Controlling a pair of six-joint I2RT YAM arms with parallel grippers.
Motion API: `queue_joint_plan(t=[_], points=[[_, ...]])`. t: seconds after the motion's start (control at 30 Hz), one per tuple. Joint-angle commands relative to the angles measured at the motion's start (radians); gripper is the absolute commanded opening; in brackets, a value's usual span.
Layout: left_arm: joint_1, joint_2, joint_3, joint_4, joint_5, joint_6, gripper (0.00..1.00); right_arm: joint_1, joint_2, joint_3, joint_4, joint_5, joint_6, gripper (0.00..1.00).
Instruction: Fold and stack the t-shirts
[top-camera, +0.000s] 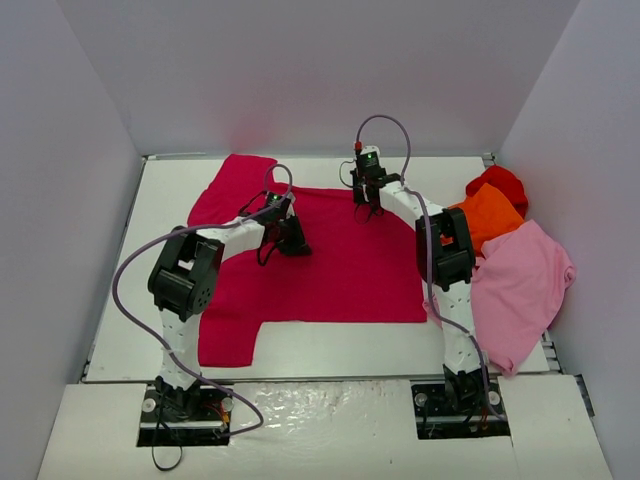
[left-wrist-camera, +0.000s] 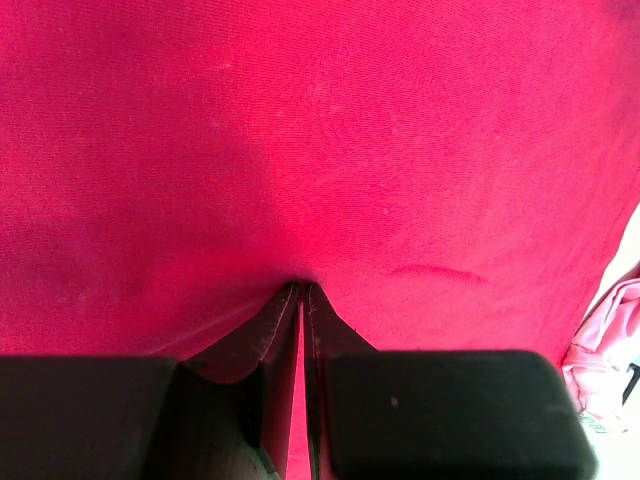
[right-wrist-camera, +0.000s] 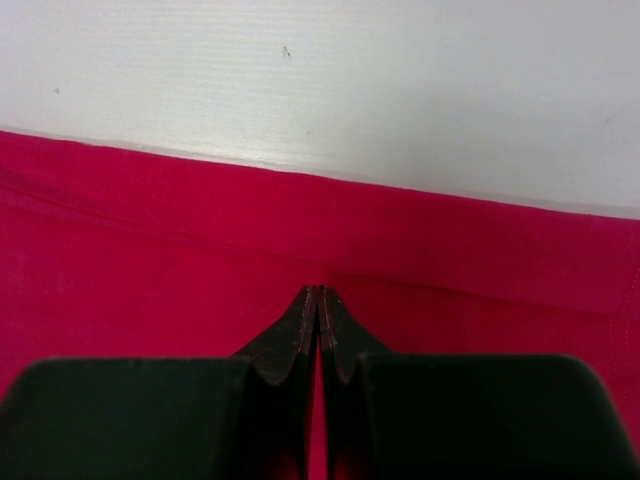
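Observation:
The crimson-magenta t-shirt (top-camera: 340, 270) lies spread flat over the middle of the white table (top-camera: 165, 200), one sleeve at the far left and one at the near left. My left gripper (top-camera: 292, 243) is down on the shirt's middle. In the left wrist view the left gripper (left-wrist-camera: 302, 287) is shut on a small pucker of the crimson cloth (left-wrist-camera: 300, 130). At the shirt's far edge my right gripper (top-camera: 368, 213) points down. The right wrist view shows the right gripper (right-wrist-camera: 319, 290) shut, tips touching the crimson cloth (right-wrist-camera: 150, 250) just inside the hem.
A light pink t-shirt (top-camera: 525, 285) lies crumpled at the right, partly over the table's edge, and shows in the left wrist view as a pink fold (left-wrist-camera: 605, 340). Behind it lie an orange shirt (top-camera: 490, 215) and a bright red one (top-camera: 500, 183). Bare table (right-wrist-camera: 320, 80) lies beyond the hem. White walls surround the table.

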Motion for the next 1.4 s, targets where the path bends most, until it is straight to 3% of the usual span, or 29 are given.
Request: queue_joint_plan(t=[0.0,0.5,0.9,1.0,1.2,1.37], points=[[-0.009,-0.02,0.057,-0.007,-0.009,0.012,0.05,-0.008,-0.01,0.057,-0.013,0.0,0.019,0.0],[-0.009,-0.032,0.066,-0.056,-0.025,0.042,0.04,-0.055,0.13,0.209,0.001,0.079,0.015,0.0],[-0.008,-0.027,0.048,-0.071,-0.023,0.064,0.04,-0.055,0.062,0.13,0.365,0.12,0.026,0.0],[-0.007,-0.029,0.048,-0.083,-0.027,0.077,0.04,-0.055,0.084,0.183,0.321,0.137,0.015,0.0],[-0.003,-0.023,0.053,-0.096,-0.041,0.09,0.04,-0.039,-0.087,0.015,0.376,0.152,0.005,0.0],[-0.003,-0.015,0.061,-0.093,-0.031,0.09,0.04,-0.04,-0.125,-0.031,0.173,0.21,0.008,0.0]])
